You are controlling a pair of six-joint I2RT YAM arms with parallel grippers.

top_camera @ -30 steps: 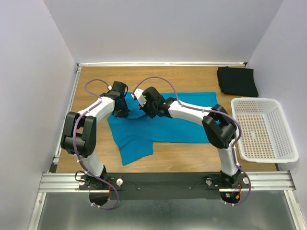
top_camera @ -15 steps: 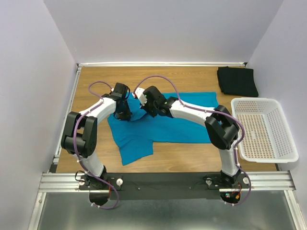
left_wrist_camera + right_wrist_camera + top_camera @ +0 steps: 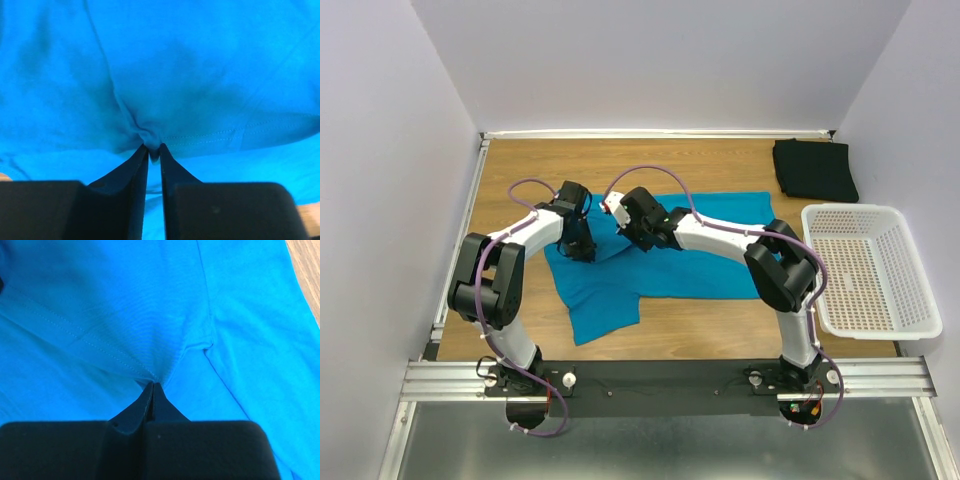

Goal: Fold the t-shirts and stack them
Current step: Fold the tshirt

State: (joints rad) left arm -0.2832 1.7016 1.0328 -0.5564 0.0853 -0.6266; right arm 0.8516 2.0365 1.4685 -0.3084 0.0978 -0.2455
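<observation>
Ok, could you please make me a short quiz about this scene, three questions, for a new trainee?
1. True or false: the white basket holds a t-shirt.
2. Where does the black t-shirt lie? A: in the basket. B: at the far right corner of the table. C: under the left arm.
3. Which cloth do the left gripper and the right gripper each pinch?
Key: 1 false; 2 B; 3 the teal t-shirt.
</observation>
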